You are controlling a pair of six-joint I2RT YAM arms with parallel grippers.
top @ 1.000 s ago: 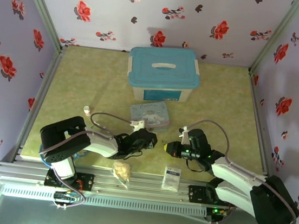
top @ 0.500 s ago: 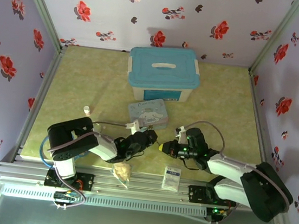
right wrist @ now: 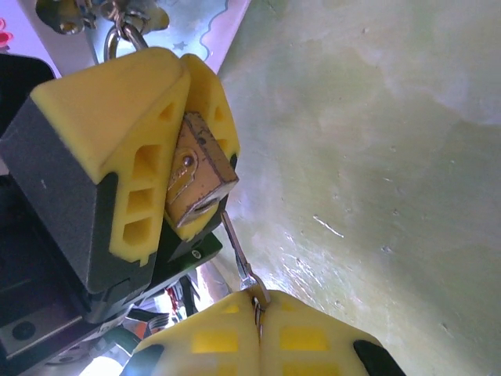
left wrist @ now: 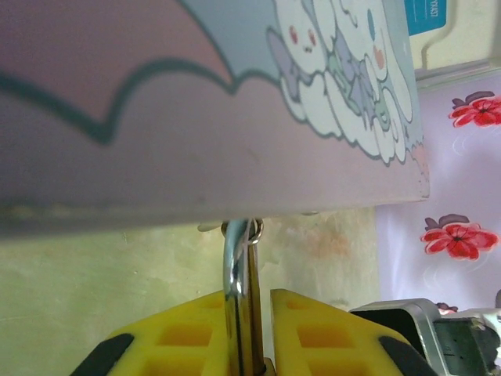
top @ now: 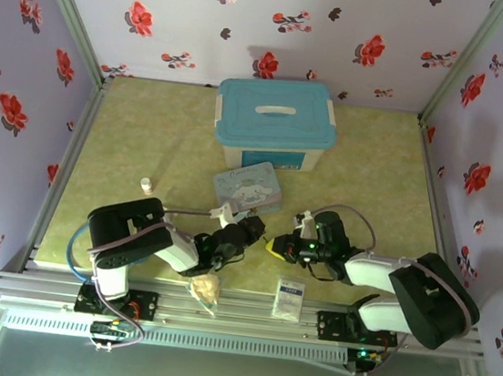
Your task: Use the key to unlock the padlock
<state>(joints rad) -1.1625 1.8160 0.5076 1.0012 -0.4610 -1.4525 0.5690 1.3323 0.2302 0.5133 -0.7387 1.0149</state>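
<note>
The small brass padlock is clamped between the yellow fingers of my left gripper. In the left wrist view its grey shackle rises between the fingers, with the left gripper shut on it. A small ring hangs at the shackle's top. My right gripper is shut on the head of the thin grey key. The key's tip touches the padlock's bottom face by the slot; how far it has entered is unclear. Seen from above, the right gripper faces the left one tip to tip.
The cartoon-print tin lies just behind the grippers and looms over the shackle as the tin. A blue-lidded box stands further back. A white sachet and a beige lump lie at the front edge.
My right gripper has moved left with the key, closing the gap to the padlock. The left gripper has shifted slightly forward, still holding the padlock.
</note>
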